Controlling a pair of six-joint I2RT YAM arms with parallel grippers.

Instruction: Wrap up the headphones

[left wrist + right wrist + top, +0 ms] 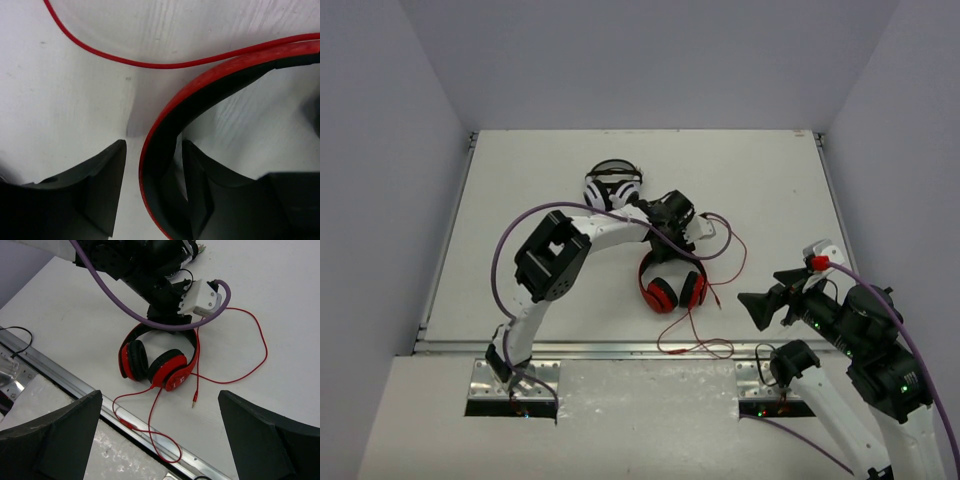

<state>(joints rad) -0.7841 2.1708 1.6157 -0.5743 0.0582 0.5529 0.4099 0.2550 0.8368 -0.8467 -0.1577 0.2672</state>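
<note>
Lab bench, seen from three cameras: a white table (pixel 520 200) is boxed in on three sides by plain pale grey walls (pixel 620 60), with a metal rail (pixel 600 347) along its near edge. The red headphones (pixel 672 288) lie flat about midway between the left and right edges, closer to the near edge than the far one. Their ear cups (pixel 167 371) point toward the rail. A white-and-black pair (pixel 613 187) sits apart from them, toward the far edge.

From above, the left arm's wrist hides its own fingers. Only the left wrist camera shows the left gripper (pixel 153 145) straddling the headband (pixel 210 80). The jaws are partly open, with the band close against one finger and a strip of bare table showing before the other, so nothing is clamped. The right gripper (pixel 770 296) hangs over the near edge toward the right corner, spread wide and empty.

The thin red cable (pixel 735 255) loops out toward the right edge and back. The right wrist camera picks out its plug (pixel 193 402) lying on the table beside one cup, and a loop draped across the rail. In the left wrist view the cups are cut off. Where the cable enters the cup is too fine to make out.
</note>
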